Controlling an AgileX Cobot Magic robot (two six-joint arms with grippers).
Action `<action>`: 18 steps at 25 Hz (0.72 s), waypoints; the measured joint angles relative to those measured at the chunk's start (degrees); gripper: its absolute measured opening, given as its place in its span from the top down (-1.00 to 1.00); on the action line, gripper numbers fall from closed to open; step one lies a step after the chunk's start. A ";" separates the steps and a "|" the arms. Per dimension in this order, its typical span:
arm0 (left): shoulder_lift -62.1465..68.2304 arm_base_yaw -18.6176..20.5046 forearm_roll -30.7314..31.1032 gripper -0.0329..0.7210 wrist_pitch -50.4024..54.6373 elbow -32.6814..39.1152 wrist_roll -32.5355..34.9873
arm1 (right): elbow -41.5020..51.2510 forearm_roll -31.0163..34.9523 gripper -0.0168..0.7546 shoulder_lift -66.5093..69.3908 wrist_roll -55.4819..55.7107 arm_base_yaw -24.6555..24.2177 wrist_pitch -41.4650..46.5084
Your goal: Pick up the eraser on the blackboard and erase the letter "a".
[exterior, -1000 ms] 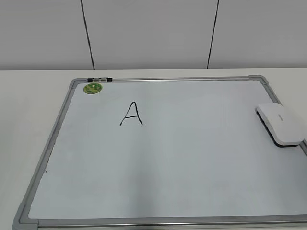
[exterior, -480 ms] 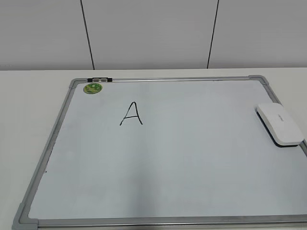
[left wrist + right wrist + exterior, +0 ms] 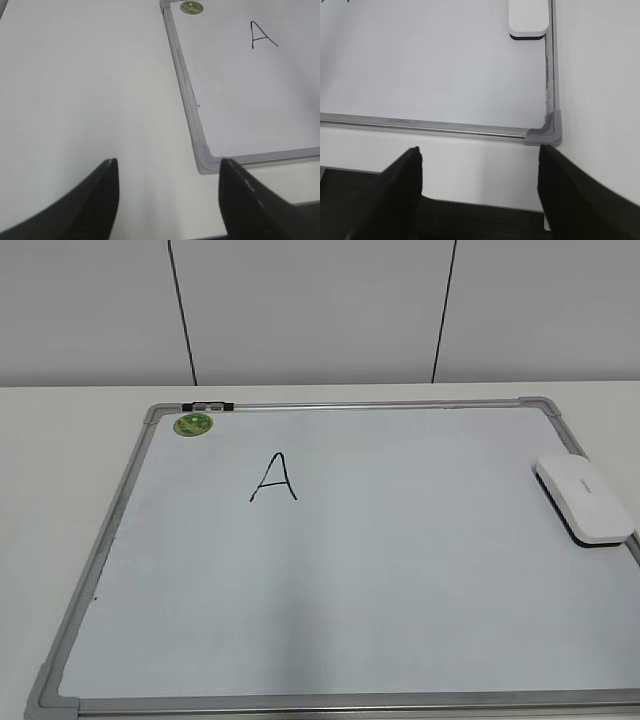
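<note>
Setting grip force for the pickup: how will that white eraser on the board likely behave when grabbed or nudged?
The eraser looks like a hard plastic block, so probably stiff and light. Its smooth, rounded top may be slippery, so grip its sides. Lying flat and low on the board, it should slide rather than tip or roll.

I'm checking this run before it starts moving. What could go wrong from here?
The eraser lies at the blackboard's right edge, partly over the frame, so a grasp might catch the frame or push it off. Only a capital A is visible, no lowercase one. The green magnet near it could get swept along.
</note>
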 joint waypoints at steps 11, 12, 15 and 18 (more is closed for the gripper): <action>0.00 0.00 -1.17 -0.31 -2.28 1.16 4.54 | 0.00 -0.21 -0.42 0.00 -0.29 0.00 -0.33; 0.00 0.00 -1.17 -0.31 -2.28 1.16 4.92 | 0.00 -0.21 -0.42 0.00 -0.29 0.00 -0.33; 0.00 0.00 -1.17 -0.31 -2.28 1.16 5.28 | 0.00 -0.21 -0.42 0.00 -0.29 0.00 -0.46; 0.00 0.00 -1.17 -0.31 -2.28 1.16 5.30 | 0.00 -0.21 -0.42 0.00 -0.33 0.00 -0.46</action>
